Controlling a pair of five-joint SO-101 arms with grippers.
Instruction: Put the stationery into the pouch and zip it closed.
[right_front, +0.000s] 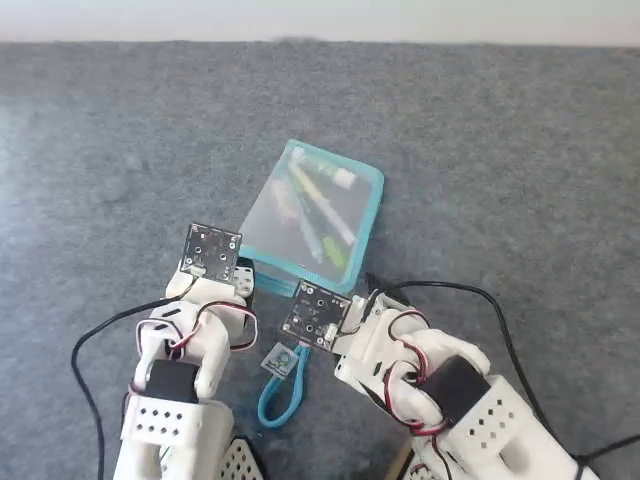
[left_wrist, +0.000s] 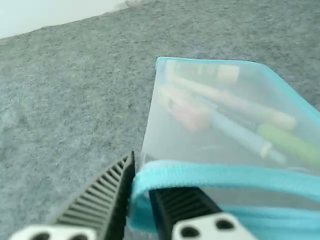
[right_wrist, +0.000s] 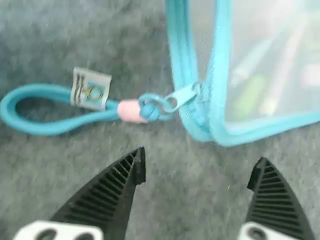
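The pouch (right_front: 315, 215) lies flat on the grey felt (right_front: 500, 150) near the middle of the table, at about twelve o'clock from the two arms and turned a little askew. It is a thin, frosted see-through sleeve edged all round in turquoise tape. Through its skin I can make out the pens (right_front: 318, 215) already inside, lying side by side along its length: a green one, a yellow one, a pale blue one and something pinkish, all softened by the cloudy plastic.

The left gripper (left_wrist: 140, 200) sits at the pouch's eight o'clock corner, its ribbed black fingers (left_wrist: 107, 192) pinched together on the turquoise zip edge, which rides up slightly between them.

The right gripper (right_wrist: 200, 165) hangs just above the felt at the pouch's six o'clock side, its jaws spread wide and holding nothing. Just beyond its fingertips is the zipper slider (right_wrist: 192, 92), sitting at a corner of the pouch. From the slider a turquoise cord loop (right_front: 280, 395) trails off toward six o'clock between the arms, joined on by a pink bead (right_wrist: 131, 111) and carrying a small square tag (right_wrist: 91, 89). Whether the zip is shut along its whole run, I cannot tell.
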